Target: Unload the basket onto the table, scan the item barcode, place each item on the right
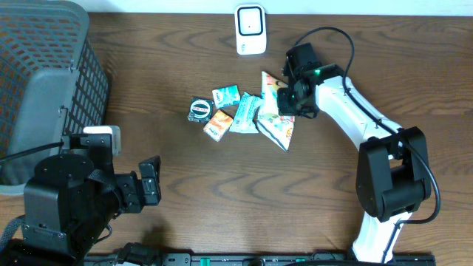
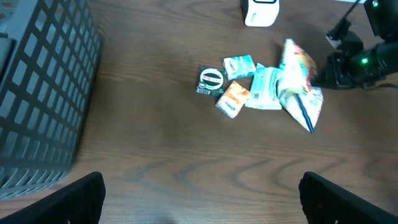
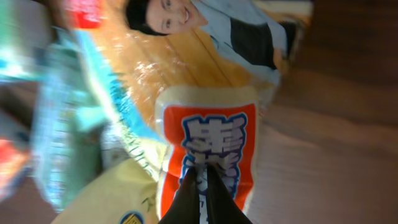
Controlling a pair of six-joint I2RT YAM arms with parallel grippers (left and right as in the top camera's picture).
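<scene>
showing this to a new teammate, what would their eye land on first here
First, the right gripper shut on a big colourful snack packet at the right edge of a cluster of small packets mid-table. Next, the white scanner standing at the far edge just behind them, and the dark mesh basket filling the far-left corner.

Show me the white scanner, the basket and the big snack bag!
white scanner [image 1: 250, 29], overhead view, middle of its front.
basket [image 1: 85, 70], overhead view, its mesh side wall.
big snack bag [image 1: 278, 130], overhead view, its lower half.
</scene>
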